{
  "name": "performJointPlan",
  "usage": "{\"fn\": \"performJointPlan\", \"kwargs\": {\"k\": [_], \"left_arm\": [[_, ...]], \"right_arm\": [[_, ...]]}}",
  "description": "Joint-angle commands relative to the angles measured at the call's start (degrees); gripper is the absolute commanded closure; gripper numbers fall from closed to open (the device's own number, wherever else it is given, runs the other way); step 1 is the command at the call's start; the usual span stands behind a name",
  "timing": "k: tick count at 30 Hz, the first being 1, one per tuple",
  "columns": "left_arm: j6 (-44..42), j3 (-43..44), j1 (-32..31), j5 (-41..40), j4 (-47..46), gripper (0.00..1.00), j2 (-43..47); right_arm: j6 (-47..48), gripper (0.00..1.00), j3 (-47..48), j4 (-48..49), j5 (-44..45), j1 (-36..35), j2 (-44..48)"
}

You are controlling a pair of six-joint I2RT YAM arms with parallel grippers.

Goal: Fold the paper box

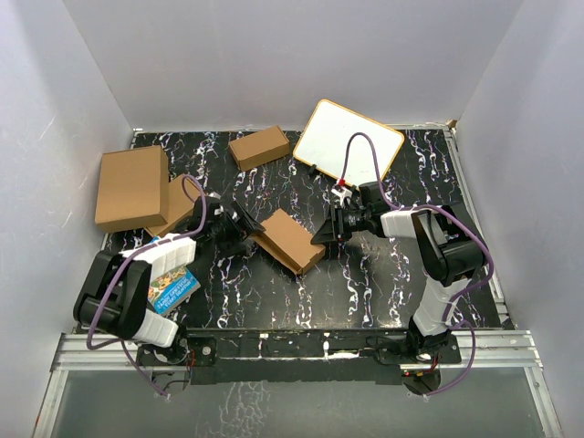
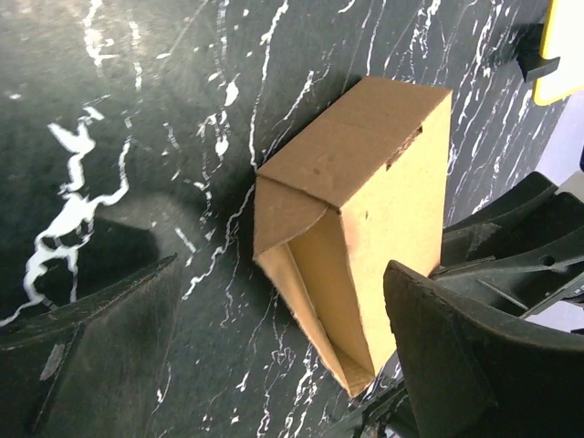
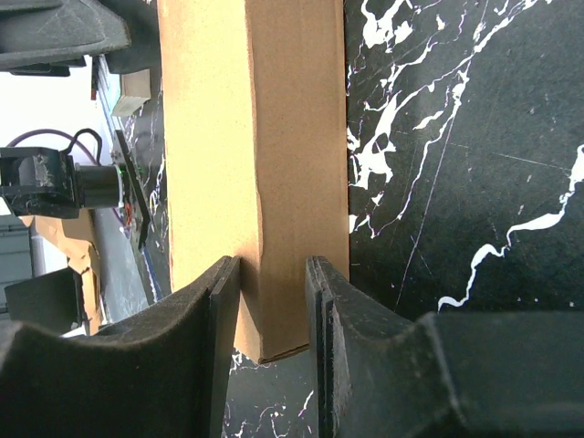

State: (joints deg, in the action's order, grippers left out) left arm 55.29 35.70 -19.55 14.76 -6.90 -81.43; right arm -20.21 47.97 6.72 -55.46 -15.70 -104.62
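The right end effector (image 3: pixel 271 274) straddles one end of the paper box (image 1: pixel 290 239), probably to steady it. The left end effector (image 2: pixel 278 274) is spread at the box's open end, seemingly ready to press flaps. The box lies midway between the worktop's (image 1: pixel 383 283) left and right edges.

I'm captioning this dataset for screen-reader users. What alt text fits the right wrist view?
The right gripper straddles the near end of the paper box, a plain brown cardboard piece running away across a black, white-veined table. Whether the fingers actually pinch it is unclear.
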Motion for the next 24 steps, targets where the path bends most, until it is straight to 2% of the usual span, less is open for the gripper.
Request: {"fn": "performJointPlan", "kwargs": {"k": [1, 7, 14, 20, 24], "left_arm": [[-0.8, 2.6, 0.1, 3.5, -5.9, 0.14, -2.8], [0.5, 1.9, 0.1, 2.5, -8.2, 0.23, -4.8], [-1.8, 3.9, 0.4, 1.3, -7.1, 0.42, -6.6], [-2.7, 5.3, 0.6, 3.2, -6.9, 0.54, -9.6], [-3.6, 5.4, 0.5, 3.5, -6.6, 0.69, -10.1]], "right_arm": [[2.6, 0.63, 0.6, -1.9, 2.6, -0.6, -1.1], [2.7, 0.63, 0.7, -2.0, 2.6, -0.6, -1.3], [2.9, 0.64, 0.6, -2.0, 2.6, -0.6, -1.4], [3.0, 0.64, 0.7, -2.1, 2.8, -0.7, -1.4], [3.1, 0.65, 0.8, -2.2, 2.6, -0.7, -1.6]]}}
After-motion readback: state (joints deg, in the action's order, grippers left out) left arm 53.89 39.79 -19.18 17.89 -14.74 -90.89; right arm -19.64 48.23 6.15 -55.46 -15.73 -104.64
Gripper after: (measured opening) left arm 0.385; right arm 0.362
